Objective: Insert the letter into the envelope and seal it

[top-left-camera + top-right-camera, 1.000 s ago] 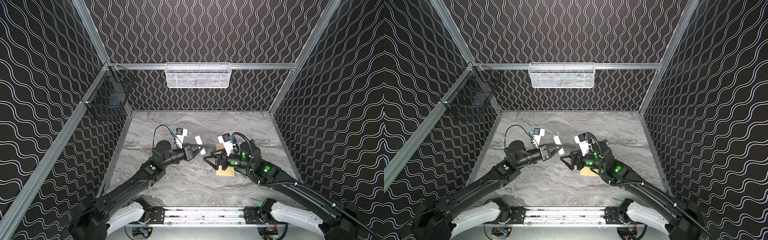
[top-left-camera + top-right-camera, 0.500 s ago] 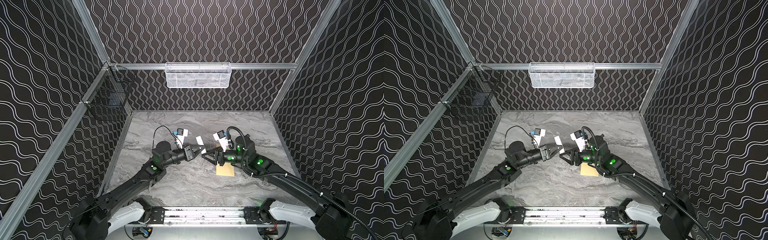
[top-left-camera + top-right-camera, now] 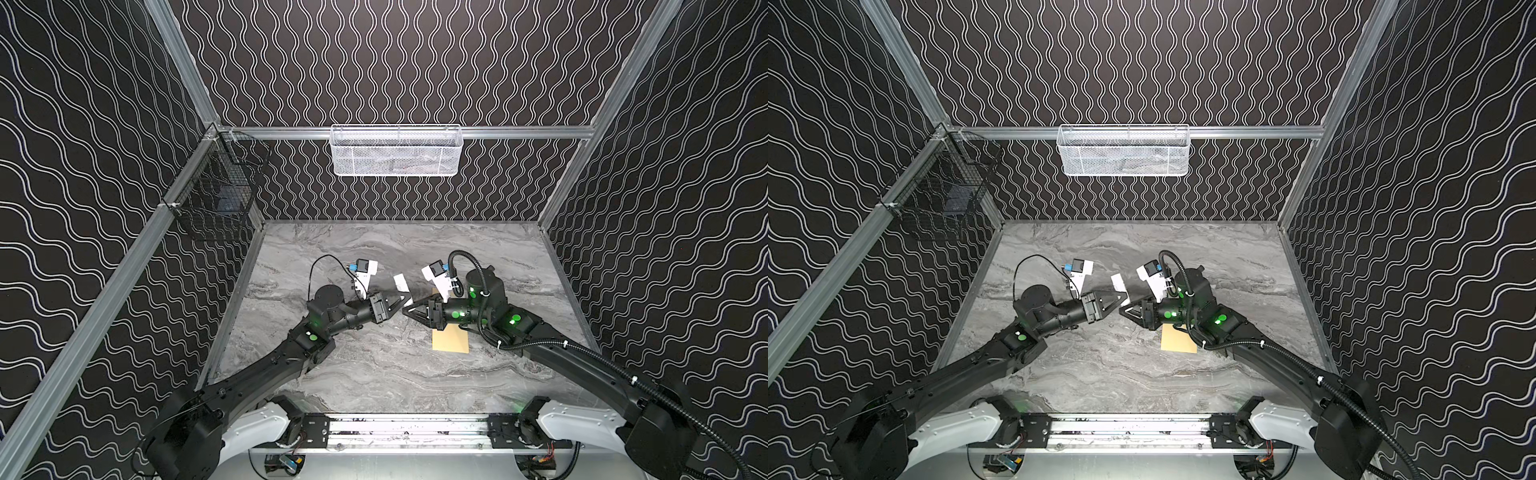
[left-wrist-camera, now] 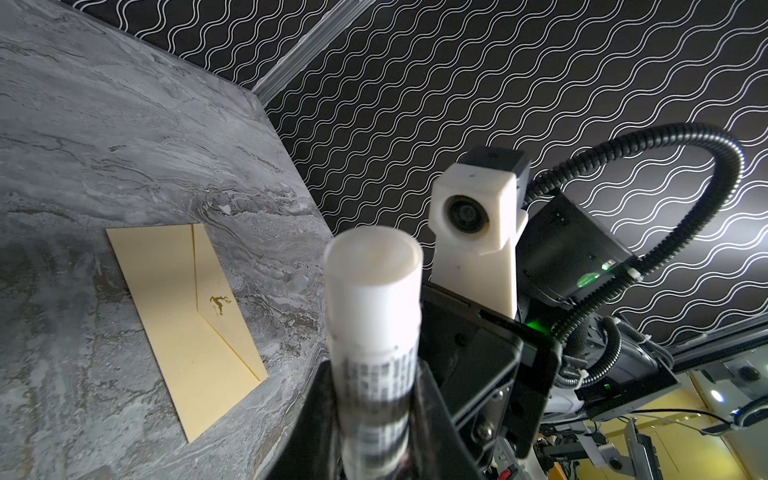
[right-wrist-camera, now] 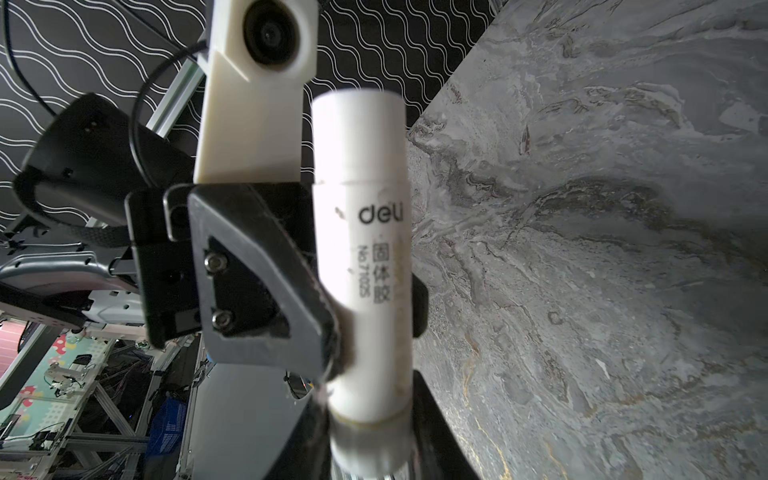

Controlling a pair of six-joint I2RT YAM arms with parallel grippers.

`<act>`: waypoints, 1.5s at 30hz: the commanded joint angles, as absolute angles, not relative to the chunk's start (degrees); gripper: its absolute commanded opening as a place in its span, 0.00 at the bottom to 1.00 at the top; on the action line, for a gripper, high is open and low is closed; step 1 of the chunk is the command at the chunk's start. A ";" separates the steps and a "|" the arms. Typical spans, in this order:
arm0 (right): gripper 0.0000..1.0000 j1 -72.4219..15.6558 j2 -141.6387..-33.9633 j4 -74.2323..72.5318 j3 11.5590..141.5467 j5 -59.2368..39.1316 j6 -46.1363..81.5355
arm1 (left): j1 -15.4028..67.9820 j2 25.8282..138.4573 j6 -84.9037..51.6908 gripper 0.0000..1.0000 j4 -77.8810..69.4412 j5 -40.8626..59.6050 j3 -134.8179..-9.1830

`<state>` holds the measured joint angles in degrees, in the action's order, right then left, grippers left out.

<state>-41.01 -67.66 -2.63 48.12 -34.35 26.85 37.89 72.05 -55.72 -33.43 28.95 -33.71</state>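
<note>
The left claw [image 3: 400, 305] and right claw [image 3: 411, 311] meet above the grey worktop [image 3: 374, 374], both clamped on one white glue stick [image 5: 359, 232]. The tan envelope [image 4: 178, 316] lies flat nearby, flap folded over, partly hidden beneath the right arm [image 3: 561, 353] in both top views.

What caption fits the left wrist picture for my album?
Left gripper holds a white glue stick; tan envelope lies flat on table.

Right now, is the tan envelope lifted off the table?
No: in the left wrist view the envelope lies flat on the table, flap folded down, with nothing gripping it.
</note>
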 commanded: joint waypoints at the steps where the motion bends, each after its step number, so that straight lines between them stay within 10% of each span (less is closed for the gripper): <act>1: 0.24 -41.13 -67.85 -4.22 48.78 -35.28 26.97 | 38.49 72.84 -56.49 0.00 -37.29 30.06 -33.31; 5: 0.12 -41.13 -67.61 -2.36 49.39 -34.75 26.67 | 38.57 72.88 -57.75 0.03 -38.86 29.23 -32.09; 10: 0.06 -41.13 -66.40 0.66 49.31 -33.19 25.50 | 38.48 72.95 -58.71 0.43 -37.61 28.18 -32.47; 15: 0.05 -41.13 -65.24 0.79 48.01 -33.13 25.91 | 38.10 73.28 -59.39 0.50 -36.94 27.35 -32.98; 30: 0.03 -41.22 -64.71 -0.41 46.43 -33.38 27.31 | 37.25 76.90 -61.96 0.39 -43.26 28.75 -33.75; 41: 0.04 -41.39 -64.43 -0.73 45.85 -31.98 27.76 | 37.14 80.24 -64.92 0.10 -49.84 30.53 -33.20; 45: 0.65 -41.19 -63.43 1.67 46.14 -28.49 27.83 | 37.17 80.94 -65.04 0.02 -49.16 32.10 -34.49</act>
<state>-41.21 -64.29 1.13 45.95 -30.48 27.79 37.12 80.58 -63.72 -46.81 30.50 -33.39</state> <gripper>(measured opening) 0.431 0.117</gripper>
